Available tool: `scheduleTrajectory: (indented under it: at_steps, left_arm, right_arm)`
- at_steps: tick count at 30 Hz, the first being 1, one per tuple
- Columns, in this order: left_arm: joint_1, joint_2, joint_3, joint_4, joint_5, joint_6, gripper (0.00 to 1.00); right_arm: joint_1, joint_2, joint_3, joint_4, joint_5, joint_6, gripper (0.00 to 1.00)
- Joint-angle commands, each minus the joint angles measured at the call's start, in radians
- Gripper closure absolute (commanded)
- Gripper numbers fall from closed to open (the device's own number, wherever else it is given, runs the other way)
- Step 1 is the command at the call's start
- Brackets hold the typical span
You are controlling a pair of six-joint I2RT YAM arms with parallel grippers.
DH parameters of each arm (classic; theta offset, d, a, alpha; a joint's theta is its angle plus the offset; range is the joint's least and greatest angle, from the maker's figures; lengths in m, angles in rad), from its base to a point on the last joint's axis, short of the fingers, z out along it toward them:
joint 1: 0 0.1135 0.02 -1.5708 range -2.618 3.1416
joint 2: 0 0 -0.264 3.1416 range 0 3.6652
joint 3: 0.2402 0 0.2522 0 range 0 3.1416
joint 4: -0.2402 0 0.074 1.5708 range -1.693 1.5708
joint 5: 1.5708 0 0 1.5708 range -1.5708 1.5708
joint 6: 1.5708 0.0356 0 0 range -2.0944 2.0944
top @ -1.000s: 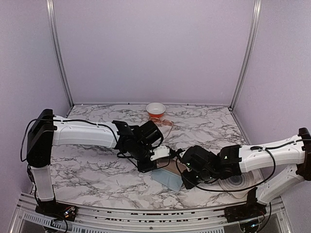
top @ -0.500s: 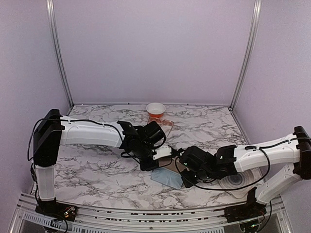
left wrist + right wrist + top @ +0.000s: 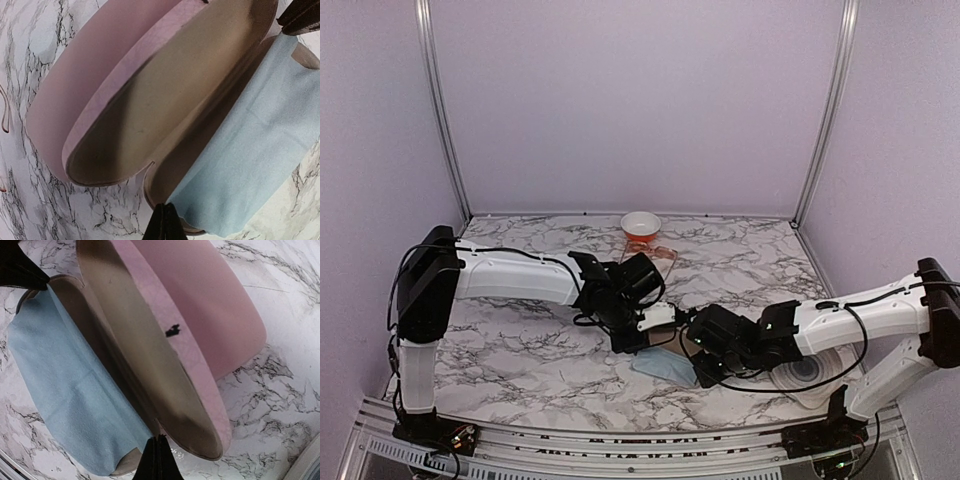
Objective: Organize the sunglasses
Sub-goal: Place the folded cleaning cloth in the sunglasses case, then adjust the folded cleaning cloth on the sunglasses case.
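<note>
**Two grippers, one open case, one cloth and one pair of sunglasses on a veined marble table.**

The left gripper has its jaws pressed together at the edge of one soft, light blue cloth; I cannot tell whether they pinch it. Beyond these jaws and well apart lies one thin wire pair of sunglasses with orange lenses, just in front of one round white bowl. Between both pairs of jaws sits one oblong pink case, hinged open and lined in smooth tan, with the cloth draped over one half. The right gripper has its jaws pressed together too, at the cloth's other end. Right of them lies one white ringed disc.
</note>
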Motion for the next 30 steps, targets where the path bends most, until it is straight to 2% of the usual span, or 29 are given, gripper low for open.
scheduleTrajectory:
  at_steps: [1,17,21,25,30]
  left_arm:
    - [-0.007,0.042,0.037,-0.008,-0.068,0.065,1.00]
    - [-0.003,0.063,0.052,0.016,-0.075,0.112,1.00]
    - [-0.003,0.062,0.053,0.016,-0.082,0.105,1.00]
    - [-0.003,0.053,0.035,0.021,-0.073,0.092,1.00]
    - [-0.004,0.045,0.017,0.028,-0.060,0.079,1.00]
  right_arm:
    - [0.008,0.016,0.009,-0.017,-0.026,-0.065,1.00]
    - [0.009,0.011,0.015,-0.008,-0.034,-0.058,1.00]
    - [0.002,-0.060,-0.012,0.056,-0.050,-0.065,1.00]
    - [-0.048,-0.122,-0.049,0.133,-0.108,-0.072,0.96]
    - [-0.070,-0.120,-0.040,0.187,-0.177,-0.071,0.93]
